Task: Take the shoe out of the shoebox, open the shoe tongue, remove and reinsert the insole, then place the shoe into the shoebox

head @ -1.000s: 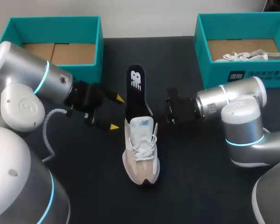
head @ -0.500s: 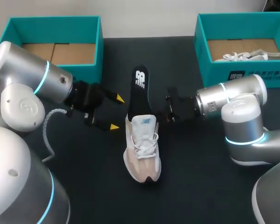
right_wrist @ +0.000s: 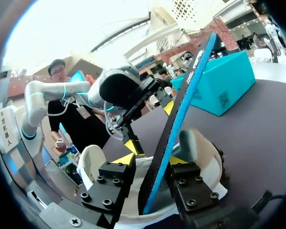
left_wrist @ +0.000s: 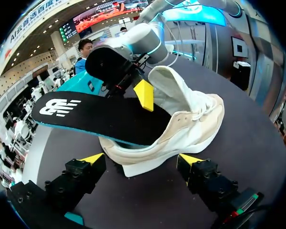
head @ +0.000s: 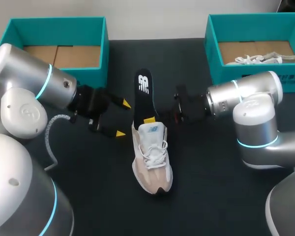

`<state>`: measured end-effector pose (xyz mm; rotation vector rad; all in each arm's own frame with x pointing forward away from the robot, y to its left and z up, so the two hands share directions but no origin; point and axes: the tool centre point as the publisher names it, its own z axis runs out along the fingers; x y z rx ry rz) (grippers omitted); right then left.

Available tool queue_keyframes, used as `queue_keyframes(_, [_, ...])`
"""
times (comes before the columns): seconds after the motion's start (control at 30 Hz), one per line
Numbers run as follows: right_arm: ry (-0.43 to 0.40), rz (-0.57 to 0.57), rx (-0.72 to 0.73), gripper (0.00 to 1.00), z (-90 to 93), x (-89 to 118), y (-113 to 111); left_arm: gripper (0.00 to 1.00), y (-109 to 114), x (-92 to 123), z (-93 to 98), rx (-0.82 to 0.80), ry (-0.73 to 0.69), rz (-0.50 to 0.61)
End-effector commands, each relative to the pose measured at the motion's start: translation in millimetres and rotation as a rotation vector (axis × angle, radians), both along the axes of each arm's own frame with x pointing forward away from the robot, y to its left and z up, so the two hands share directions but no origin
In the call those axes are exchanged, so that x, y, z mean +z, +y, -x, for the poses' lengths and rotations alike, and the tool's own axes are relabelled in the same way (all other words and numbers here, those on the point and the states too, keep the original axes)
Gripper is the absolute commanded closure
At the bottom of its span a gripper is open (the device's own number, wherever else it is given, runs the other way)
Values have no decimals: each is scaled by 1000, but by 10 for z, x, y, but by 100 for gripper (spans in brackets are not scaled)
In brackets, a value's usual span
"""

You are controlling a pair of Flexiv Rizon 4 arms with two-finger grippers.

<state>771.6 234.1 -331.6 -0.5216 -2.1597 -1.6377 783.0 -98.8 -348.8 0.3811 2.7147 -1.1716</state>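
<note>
So the shoe (head: 152,162) is out on the black table (head: 211,172), pretty much dead centre between my two arms, toe pointing back at me. The black insole (head: 144,96) is half out: one end is tucked inside the shoe's opening, and the logo end pokes out past the heel, tilted up off the table. My right gripper (right_wrist: 151,159) has it pinched, one yellow tip on each face, right above the collar. My left gripper (left_wrist: 142,159) sits just beside the heel with its fingers spread wide, holding nothing. The left shoebox (head: 96,71) is over at the far left corner, and the right shoebox (head: 214,59) at the far right has a second white shoe (head: 258,59) in it.
</note>
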Motion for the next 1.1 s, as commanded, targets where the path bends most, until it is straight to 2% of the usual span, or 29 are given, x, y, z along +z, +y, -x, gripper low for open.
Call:
queue_keyframes(0.03, [-6,5,24,61,-126,33,10,0,-5,5,6,1,0,-5])
queue_keyframes(0.27, [-4,6,80,66,-310,21,49,0,-5,5,6,1,0,-5])
queue_keyframes(0.43, [14,14,105,69,-350,12,82,0,-5,5,6,1,0,-5])
queue_keyframes(0.53, [22,14,100,79,-302,-14,64,0,-5,5,6,1,0,-5])
queue_keyframes(0.57, [24,14,97,90,-283,-22,53,0,-5,5,6,1,0,-5])
queue_keyframes(0.6, [27,16,92,96,-261,-28,43,0,-5,5,6,1,0,-5])
queue_keyframes(0.67, [31,15,84,100,-221,-42,19,0,-5,5,6,1,0,-5])
queue_keyframes(0.93, [55,18,73,100,-79,-84,-6,0,-5,5,6,1,0,-5])
queue_keyframes(1.1, [100,31,85,100,39,-131,-15,0,-5,5,6,1,0,-5])
